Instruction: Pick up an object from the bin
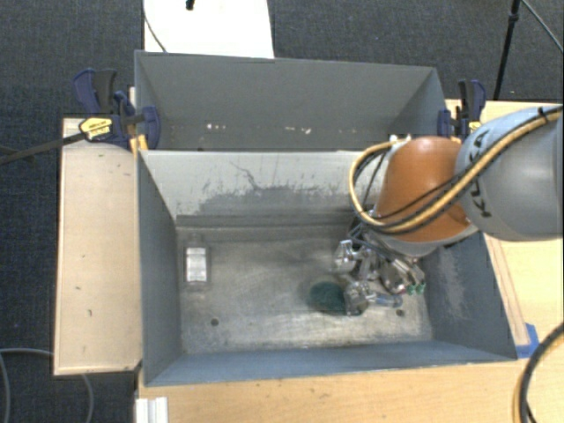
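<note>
My gripper (356, 303) is down on the bin floor, right of centre. A dark green rounded lump (328, 297) lies just to its left, touching or nearly touching the fingertip. Whether the lump sits between the fingers cannot be made out. A small pale grey block (196, 265) lies far off at the left side of the floor.
The arm with its orange cover and looped cables hangs over the bin's right half, close to the right wall. The sloped grey walls close in on all sides.
</note>
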`<control>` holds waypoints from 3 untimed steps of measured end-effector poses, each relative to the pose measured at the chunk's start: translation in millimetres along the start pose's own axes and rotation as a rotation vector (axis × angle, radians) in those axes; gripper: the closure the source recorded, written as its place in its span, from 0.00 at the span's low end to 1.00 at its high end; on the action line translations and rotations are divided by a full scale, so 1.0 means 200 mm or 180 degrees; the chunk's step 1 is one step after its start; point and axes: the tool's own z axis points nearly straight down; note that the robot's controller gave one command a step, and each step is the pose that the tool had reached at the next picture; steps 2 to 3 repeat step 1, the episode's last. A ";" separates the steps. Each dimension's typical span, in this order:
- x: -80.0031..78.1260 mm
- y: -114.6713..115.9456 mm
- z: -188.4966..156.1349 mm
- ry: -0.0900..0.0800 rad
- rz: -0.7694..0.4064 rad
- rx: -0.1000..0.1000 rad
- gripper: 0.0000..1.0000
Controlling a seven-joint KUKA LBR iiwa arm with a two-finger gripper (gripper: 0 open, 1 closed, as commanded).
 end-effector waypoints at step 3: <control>-0.06 0.12 -0.77 -0.0096 -0.0767 0.0027 1.00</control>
